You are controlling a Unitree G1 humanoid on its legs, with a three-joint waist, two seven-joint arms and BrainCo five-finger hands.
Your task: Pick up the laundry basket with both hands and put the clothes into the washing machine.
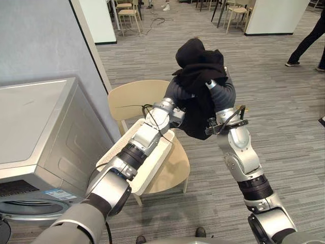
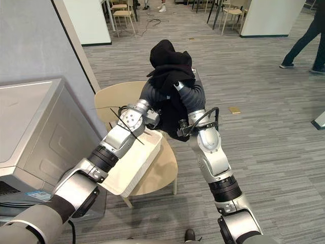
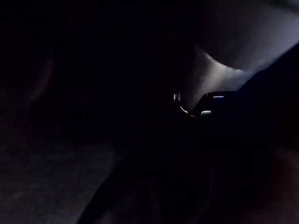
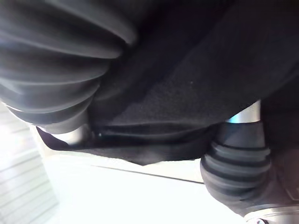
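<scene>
Now the black clothes point(image 1: 199, 61) are bunched up high between the left hand point(image 1: 176, 93) and the right hand point(image 1: 224, 94), above the white basket point(image 2: 129, 168) on the chair point(image 1: 133, 96). Cloth covers the fingers, but the right hand's are closed. I cannot tell if the left hand's are closed. The clothes look soft, light and floppy. They may slip, so hold a thick bunch. The washing machine point(image 1: 35, 122) stands at the left.

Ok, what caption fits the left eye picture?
Left hand and right hand hold a black garment near the white basket on a chair.
</scene>
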